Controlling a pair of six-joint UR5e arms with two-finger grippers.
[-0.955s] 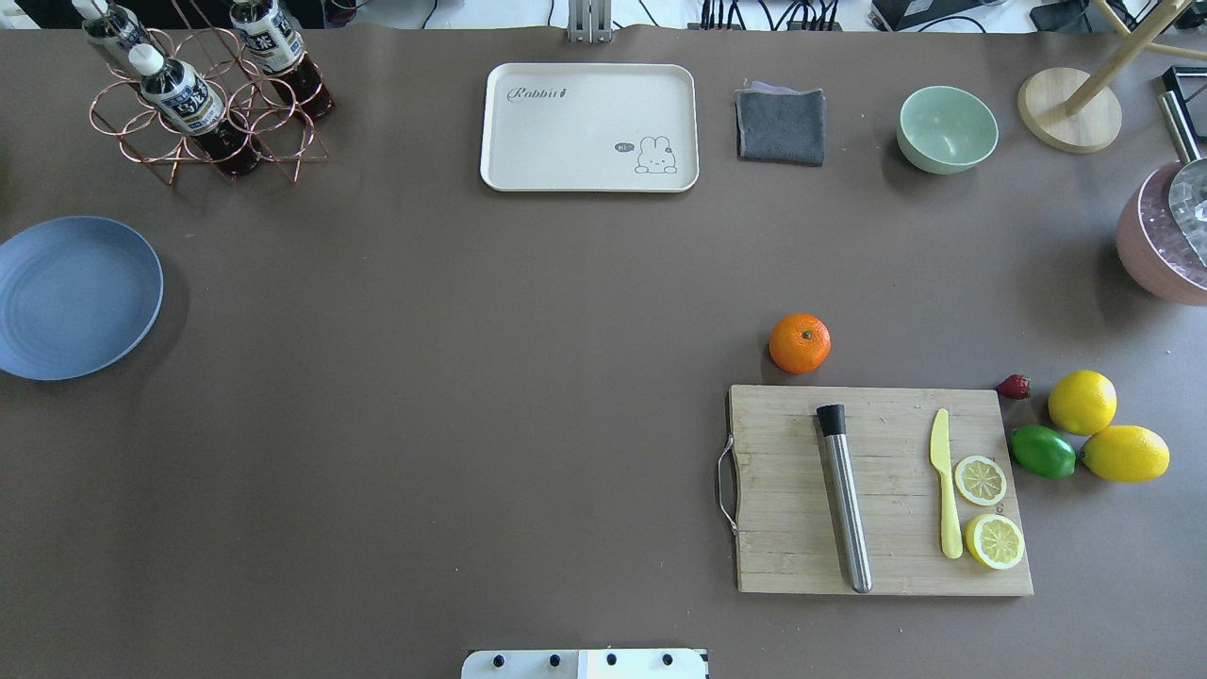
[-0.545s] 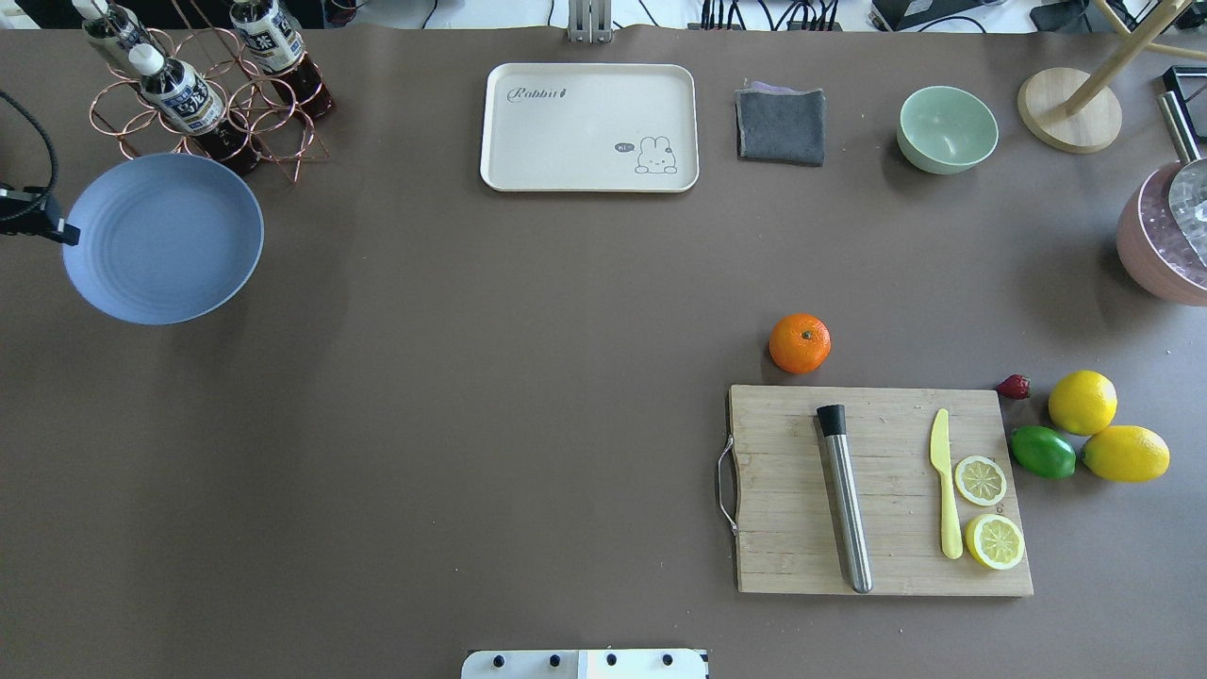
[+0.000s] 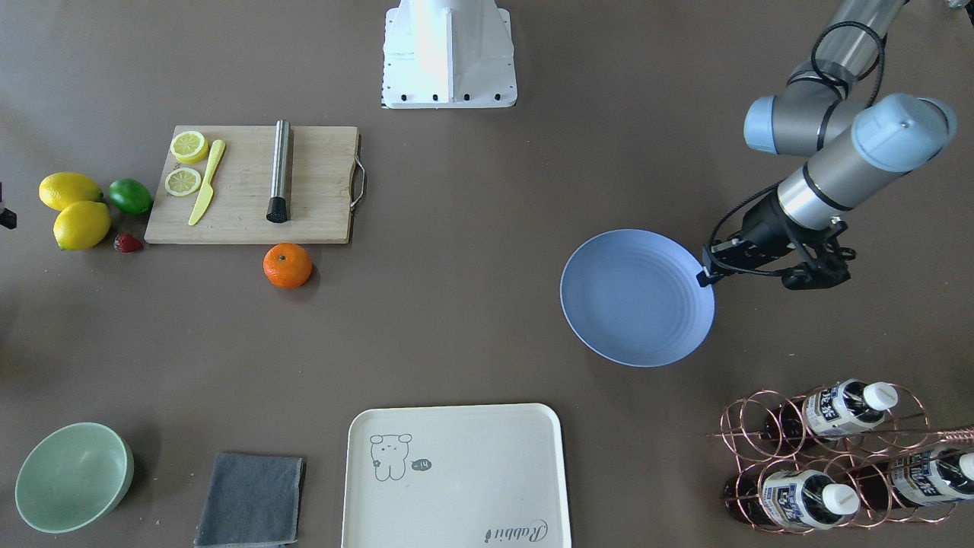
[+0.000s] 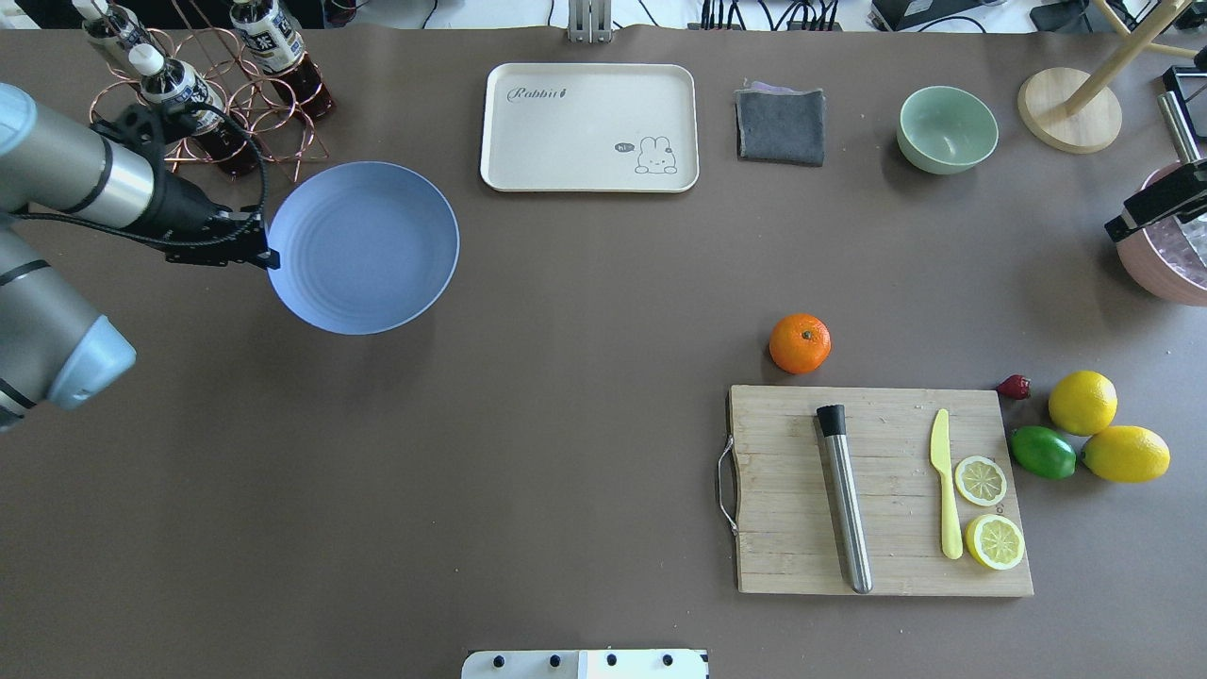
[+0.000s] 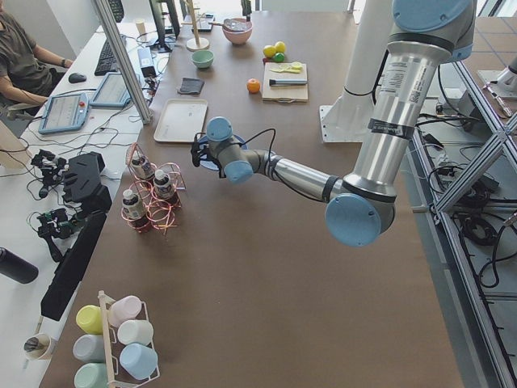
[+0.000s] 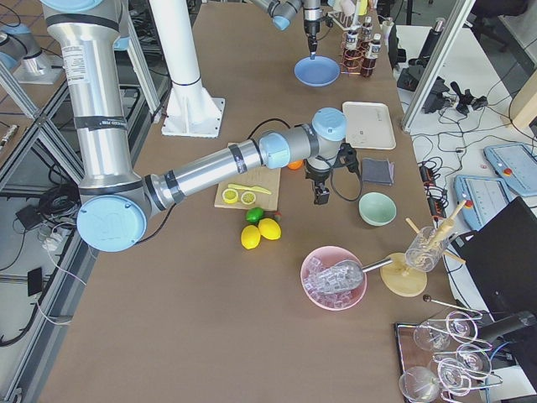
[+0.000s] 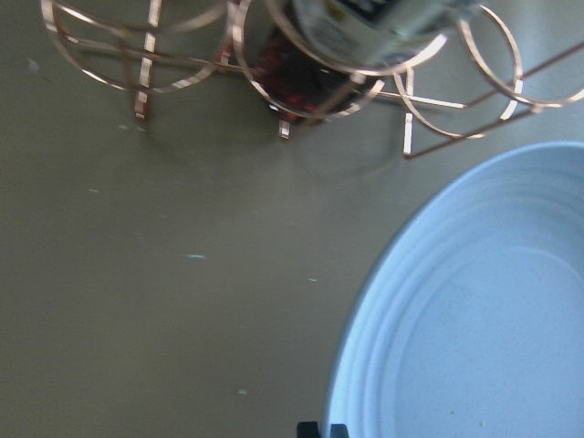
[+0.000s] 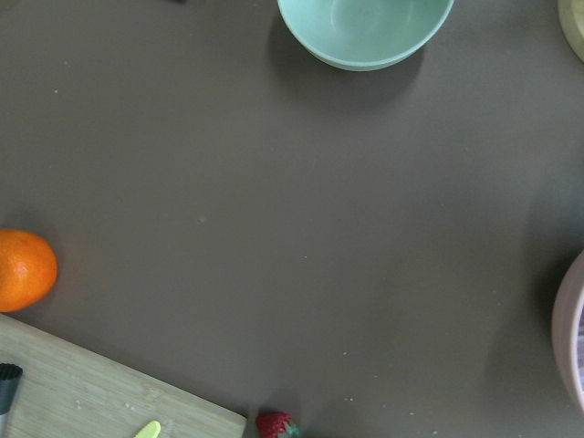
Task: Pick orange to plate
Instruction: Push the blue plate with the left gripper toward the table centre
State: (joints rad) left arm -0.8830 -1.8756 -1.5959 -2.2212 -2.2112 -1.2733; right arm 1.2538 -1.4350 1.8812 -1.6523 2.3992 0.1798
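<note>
The orange [image 4: 800, 342] rests on the table just beyond the cutting board's far left corner; it also shows as the orange [image 3: 288, 265] and the orange [image 8: 23, 269]. My left gripper [image 4: 269, 256] is shut on the near-left rim of the blue plate [image 4: 363, 247], holding it above the table beside the bottle rack. The same plate [image 3: 638, 298] casts a shadow below, and the plate [image 7: 474, 310] takes up the lower right of the left wrist view. My right gripper [image 4: 1155, 209] hangs at the table's right edge, far from the orange; its fingers do not show clearly.
A cutting board [image 4: 801, 566] carries a steel muddler [image 4: 846, 500], a yellow knife [image 4: 946, 490] and two lemon slices. Lemons [image 4: 1082, 402], a lime [image 4: 1043, 452] and a strawberry [image 4: 1015, 386] lie right of it. Cream tray [image 4: 589, 127], grey cloth [image 4: 781, 124], green bowl [image 4: 947, 129], bottle rack [image 4: 203, 104], pink bowl [image 4: 1155, 259].
My left arm has swung in from the left edge, lifting the plate and carrying it rightward toward the table's middle. My right gripper has appeared at the right edge. The orange has not moved.
</note>
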